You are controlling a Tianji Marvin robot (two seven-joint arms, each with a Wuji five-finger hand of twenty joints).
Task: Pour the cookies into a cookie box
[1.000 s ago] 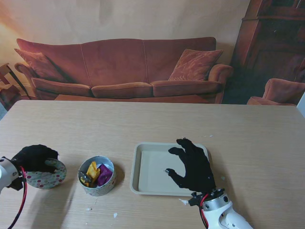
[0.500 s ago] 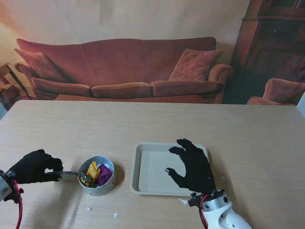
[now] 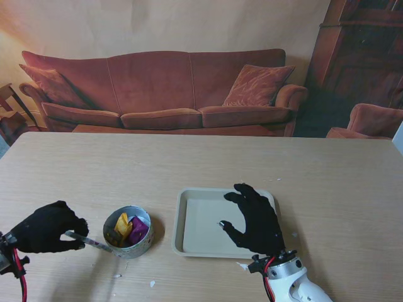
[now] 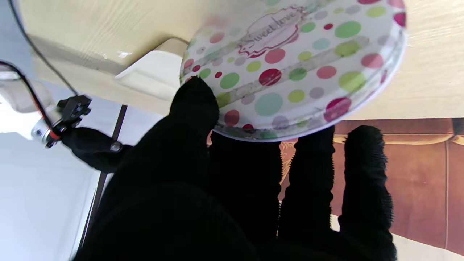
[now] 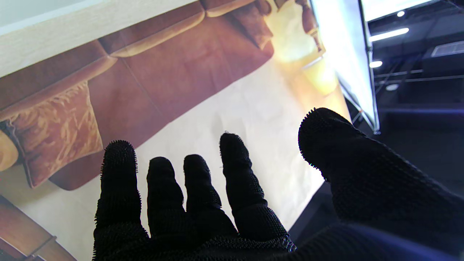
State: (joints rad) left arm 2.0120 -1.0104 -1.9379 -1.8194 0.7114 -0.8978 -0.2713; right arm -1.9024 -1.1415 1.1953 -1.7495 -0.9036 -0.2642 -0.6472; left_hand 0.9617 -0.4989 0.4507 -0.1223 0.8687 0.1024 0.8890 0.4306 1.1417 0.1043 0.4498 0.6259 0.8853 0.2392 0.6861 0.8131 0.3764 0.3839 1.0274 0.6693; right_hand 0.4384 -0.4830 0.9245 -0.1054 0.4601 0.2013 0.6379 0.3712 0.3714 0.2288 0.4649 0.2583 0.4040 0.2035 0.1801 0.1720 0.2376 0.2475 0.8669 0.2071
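Our left hand (image 3: 49, 226) pinches the lid (image 3: 93, 242) edge-on at nine o'clock of the open tin (image 3: 128, 232), baring its cookies (image 3: 128, 228), while our right hand (image 3: 255, 218) hovers splayed, empty, over the tray (image 3: 187, 221) at three o'clock on the tabletop (image 3: 189, 157).

both limbs end in a five-fingered robot hand covered by a black knitted glove; the left robot hand (image 3: 47, 228) and the right robot hand (image 3: 255, 217) look alike. up close the fabric is nubby, with tiny raised bristles along the fingers (image 5: 119, 170). behind the right glove sits a silver metal wrist ring (image 3: 283, 265) with small black fittings, then a smooth white forearm shell (image 3: 302, 290). thin red and black cables (image 3: 21, 277) run along each wrist. a small screw (image 4: 116, 146) shows on the glove.
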